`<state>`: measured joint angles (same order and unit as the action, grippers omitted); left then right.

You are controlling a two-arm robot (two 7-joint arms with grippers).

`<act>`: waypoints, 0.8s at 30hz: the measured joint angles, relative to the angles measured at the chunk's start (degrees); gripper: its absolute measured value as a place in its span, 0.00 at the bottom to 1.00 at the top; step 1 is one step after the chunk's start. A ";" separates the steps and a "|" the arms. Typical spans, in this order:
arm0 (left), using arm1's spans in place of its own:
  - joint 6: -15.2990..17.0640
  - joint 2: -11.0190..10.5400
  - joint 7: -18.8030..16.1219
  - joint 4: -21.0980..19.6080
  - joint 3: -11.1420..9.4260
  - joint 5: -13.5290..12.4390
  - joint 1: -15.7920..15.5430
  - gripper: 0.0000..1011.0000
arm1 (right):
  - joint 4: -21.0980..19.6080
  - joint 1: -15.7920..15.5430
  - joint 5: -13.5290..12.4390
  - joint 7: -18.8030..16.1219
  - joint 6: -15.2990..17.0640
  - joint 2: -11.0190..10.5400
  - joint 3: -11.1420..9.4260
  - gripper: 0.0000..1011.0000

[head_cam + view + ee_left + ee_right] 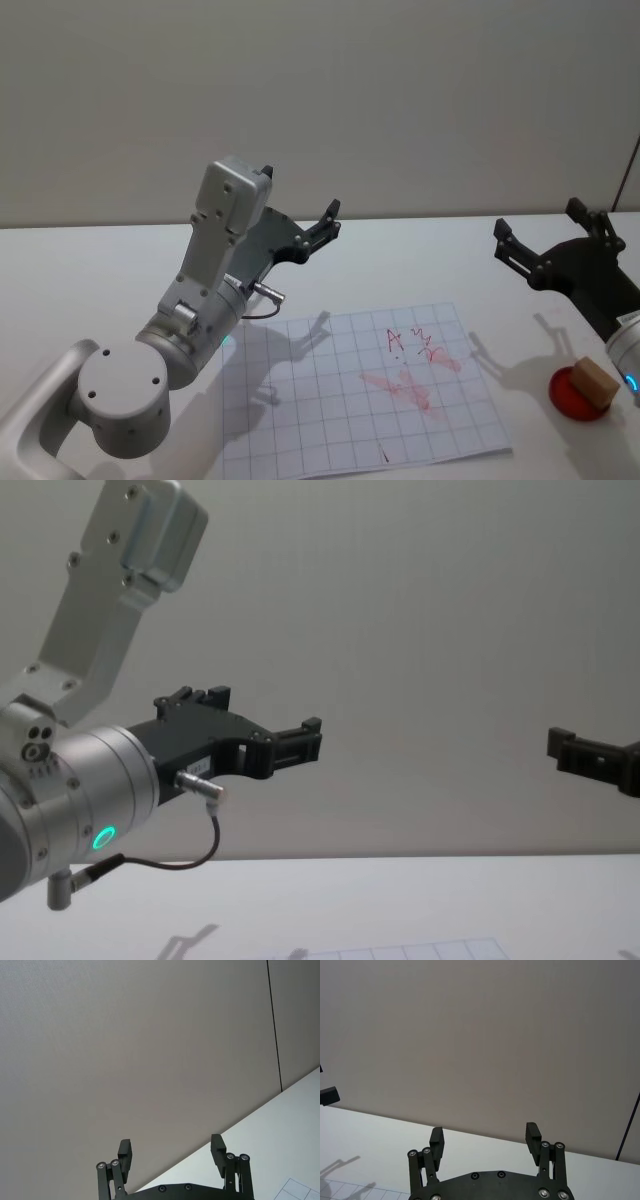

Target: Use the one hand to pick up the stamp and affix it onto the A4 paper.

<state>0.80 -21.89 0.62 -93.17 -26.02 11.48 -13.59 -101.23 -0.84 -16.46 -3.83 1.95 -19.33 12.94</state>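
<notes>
My right gripper (540, 222), wide open and empty at the frame's right edge, must drop to the stamp (593, 383) on its red pad (566, 398) in the lower right corner, right of the paper (340, 400); misaligned, I could tip it off the pad, while my left gripper (300, 190) idles open at centre-left.

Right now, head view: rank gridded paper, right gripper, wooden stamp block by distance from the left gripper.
From the black left gripper:
1. White gridded A4 paper, on the table below.
2. Black right gripper, across to the right.
3. Light-brown wooden stamp, far right, on a round red pad.
</notes>
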 joint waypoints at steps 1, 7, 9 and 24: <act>0.00 0.00 0.00 0.00 0.00 0.00 0.00 0.99 | 0.00 0.00 0.00 0.00 0.00 0.00 0.00 0.99; 0.00 0.00 0.00 0.00 0.00 0.00 0.00 0.99 | 0.00 0.00 0.00 0.00 0.00 0.00 0.00 0.99; 0.00 0.00 0.00 0.00 0.00 0.00 0.00 0.99 | 0.00 0.00 0.00 0.00 0.00 0.00 0.00 0.99; 0.00 0.00 0.00 0.00 0.00 0.00 0.00 0.99 | 0.00 0.00 0.00 0.00 0.00 0.00 0.00 0.99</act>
<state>0.79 -21.89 0.63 -93.18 -26.03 11.48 -13.59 -101.23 -0.84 -16.46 -3.83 1.95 -19.33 12.94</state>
